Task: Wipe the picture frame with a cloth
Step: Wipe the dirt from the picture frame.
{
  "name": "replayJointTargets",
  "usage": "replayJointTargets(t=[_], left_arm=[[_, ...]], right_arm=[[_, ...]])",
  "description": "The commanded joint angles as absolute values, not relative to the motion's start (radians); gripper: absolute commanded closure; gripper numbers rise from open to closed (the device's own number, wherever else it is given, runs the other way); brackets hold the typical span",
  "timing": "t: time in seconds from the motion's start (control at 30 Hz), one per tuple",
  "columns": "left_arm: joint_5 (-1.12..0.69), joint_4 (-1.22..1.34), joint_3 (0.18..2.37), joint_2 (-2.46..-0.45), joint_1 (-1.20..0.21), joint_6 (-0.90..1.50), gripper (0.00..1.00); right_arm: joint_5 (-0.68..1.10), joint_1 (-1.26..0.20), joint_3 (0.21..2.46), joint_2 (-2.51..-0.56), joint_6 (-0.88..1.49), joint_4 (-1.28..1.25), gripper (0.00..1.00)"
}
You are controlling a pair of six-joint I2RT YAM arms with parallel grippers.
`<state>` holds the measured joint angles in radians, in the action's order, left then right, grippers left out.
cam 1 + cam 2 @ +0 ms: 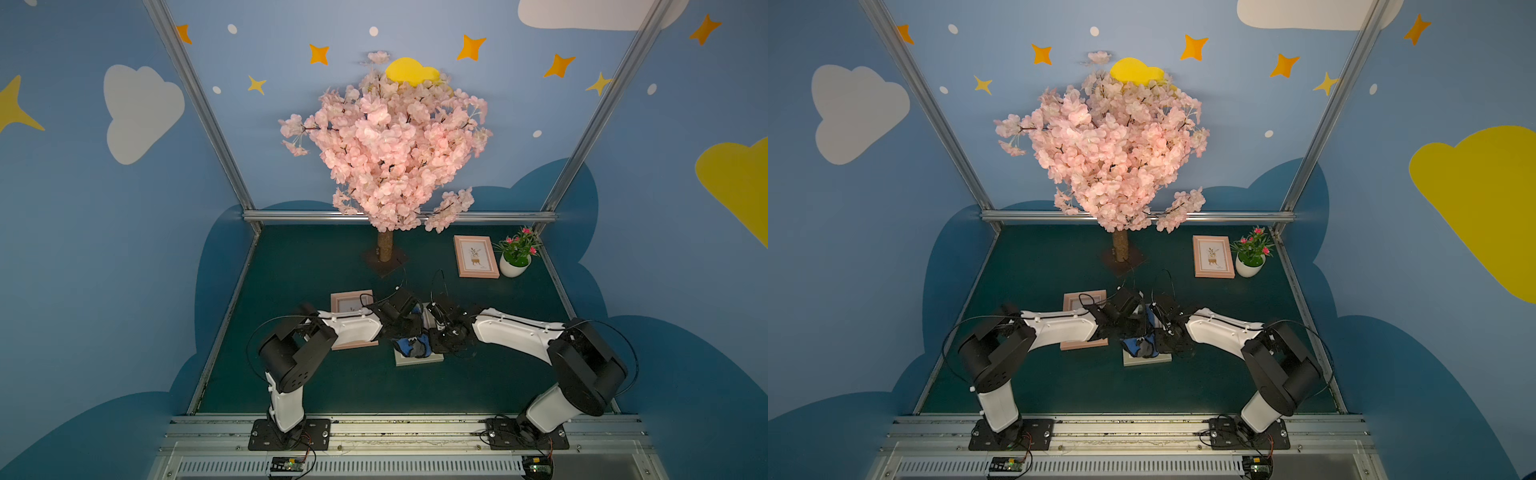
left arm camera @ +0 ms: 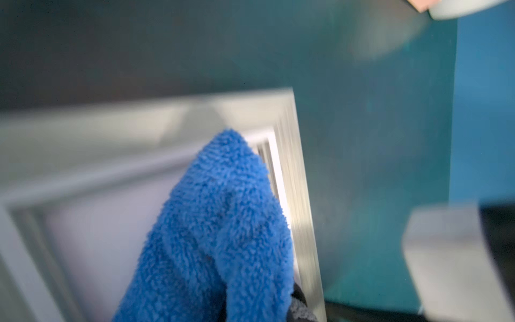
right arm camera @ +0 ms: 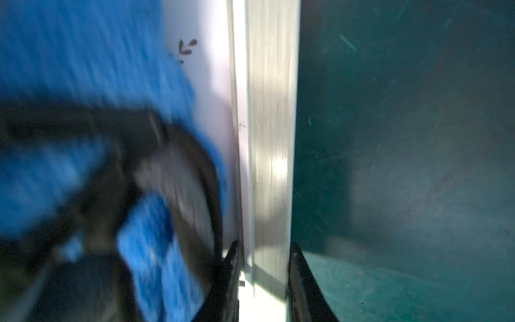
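A pale grey picture frame (image 1: 417, 360) (image 1: 1144, 360) lies flat on the green table at the centre. The blue plush cloth (image 1: 409, 345) (image 1: 1136, 347) is bunched on top of it. My left gripper (image 1: 401, 328) is shut on the cloth (image 2: 223, 223), which hangs over the frame's glass and inner corner (image 2: 111, 122) and hides the fingers. My right gripper (image 3: 263, 251) is shut on the frame's right rail (image 3: 270, 139), one black finger on each side. The cloth (image 3: 83, 55) covers the glass beside it.
A pink frame (image 1: 351, 301) lies partly under my left arm. Another pink frame (image 1: 476, 255) and a potted plant (image 1: 515, 255) stand at the back right. The blossom tree's trunk (image 1: 385, 245) stands at the back centre. Metal rails edge the table.
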<state>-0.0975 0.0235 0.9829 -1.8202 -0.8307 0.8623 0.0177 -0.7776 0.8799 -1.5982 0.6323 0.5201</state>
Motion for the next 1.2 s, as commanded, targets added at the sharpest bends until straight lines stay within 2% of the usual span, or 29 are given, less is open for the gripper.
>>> replayJointTargets(t=[0.0, 0.27, 0.43, 0.57, 0.87, 1.17], left_arm=[[-0.124, 0.068, 0.918, -1.812, -0.84, 0.919, 0.97], [-0.135, 0.118, 1.017, -1.924, -0.732, 0.894, 0.97], [-0.121, 0.074, 1.084, -1.949, -0.711, 0.85, 0.97], [-0.005, -0.068, 1.053, -1.851, -0.766, 0.829, 0.97], [-0.023, -0.104, 0.872, -1.709, -0.88, 0.948, 0.97], [0.001, -0.194, 1.084, -1.832, -0.707, 0.774, 0.97]], right_arm=[[0.006, -0.774, 0.835, -1.623, 0.679, 0.535, 0.79], [0.007, -0.775, 0.842, -1.622, 0.678, 0.539, 0.79], [0.004, -0.775, 0.842, -1.626, 0.68, 0.538, 0.79], [0.005, -0.775, 0.843, -1.634, 0.679, 0.534, 0.79], [0.008, -0.771, 0.853, -1.64, 0.67, 0.537, 0.79], [0.002, -0.772, 0.858, -1.637, 0.669, 0.545, 0.79]])
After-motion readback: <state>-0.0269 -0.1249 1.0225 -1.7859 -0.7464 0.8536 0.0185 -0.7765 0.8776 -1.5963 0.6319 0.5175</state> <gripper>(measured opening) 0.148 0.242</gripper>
